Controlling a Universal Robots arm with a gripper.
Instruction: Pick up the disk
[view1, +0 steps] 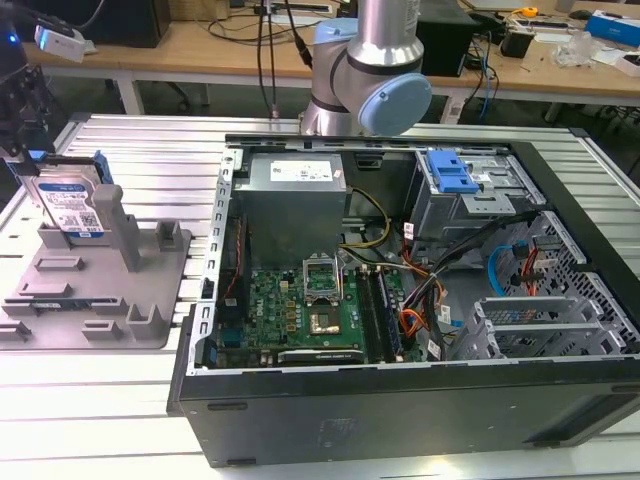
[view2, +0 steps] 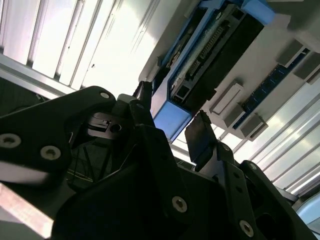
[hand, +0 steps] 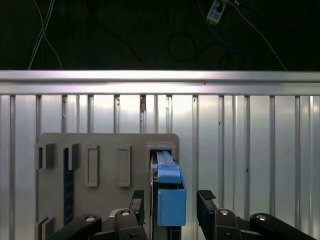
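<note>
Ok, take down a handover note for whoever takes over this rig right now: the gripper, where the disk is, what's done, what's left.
Gripper: open, with its fingers on either side of the blue end of the disk. Both wrist views show a gap beside the disk.
Disk: upright on its edge in the grey fixture, at the exterior view's left, beside the open computer case.
Done: gripper lined up around the disk.
Left: disk not yet gripped or lifted out of the fixture.

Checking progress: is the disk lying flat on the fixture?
No, the disk stands upright on edge in the grey fixture.
</note>
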